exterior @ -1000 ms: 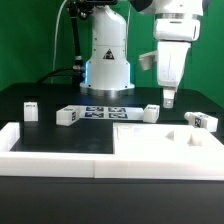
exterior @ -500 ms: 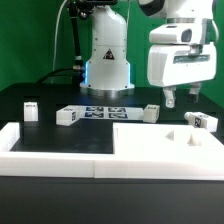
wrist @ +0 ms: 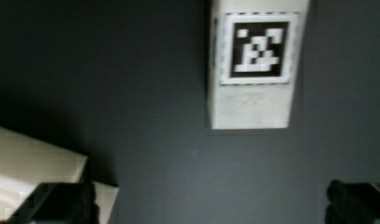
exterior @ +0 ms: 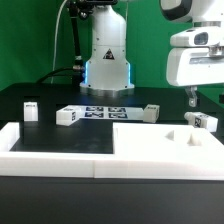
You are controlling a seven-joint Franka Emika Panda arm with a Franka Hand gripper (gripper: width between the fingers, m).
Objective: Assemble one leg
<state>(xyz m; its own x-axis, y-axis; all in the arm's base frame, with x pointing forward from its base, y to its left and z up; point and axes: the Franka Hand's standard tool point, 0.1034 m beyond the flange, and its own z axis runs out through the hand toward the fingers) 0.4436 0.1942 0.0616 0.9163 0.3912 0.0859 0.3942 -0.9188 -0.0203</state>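
Note:
Several legs, small white posts with tags, lie on the black table: one at the exterior view's far left (exterior: 30, 108), one next to it (exterior: 68, 116), one in the middle (exterior: 150, 111) and one at the right (exterior: 203, 120). My gripper (exterior: 190, 97) hangs above the table near the right leg, apart from it. In the wrist view one leg (wrist: 258, 65) lies flat with its tag up, ahead of my gripper (wrist: 213, 205). The dark fingertips (wrist: 62, 203) stand wide apart with nothing between them. The gripper is open and empty.
The marker board (exterior: 105, 112) lies before the robot base. A large flat white panel (exterior: 145, 140) lies at the front right; its corner shows in the wrist view (wrist: 27, 165). A long white border rail (exterior: 60, 150) runs along the front.
The gripper has moved toward the exterior view's right, from above the middle leg to near the right leg. It stays open and empty. The parts have not moved.

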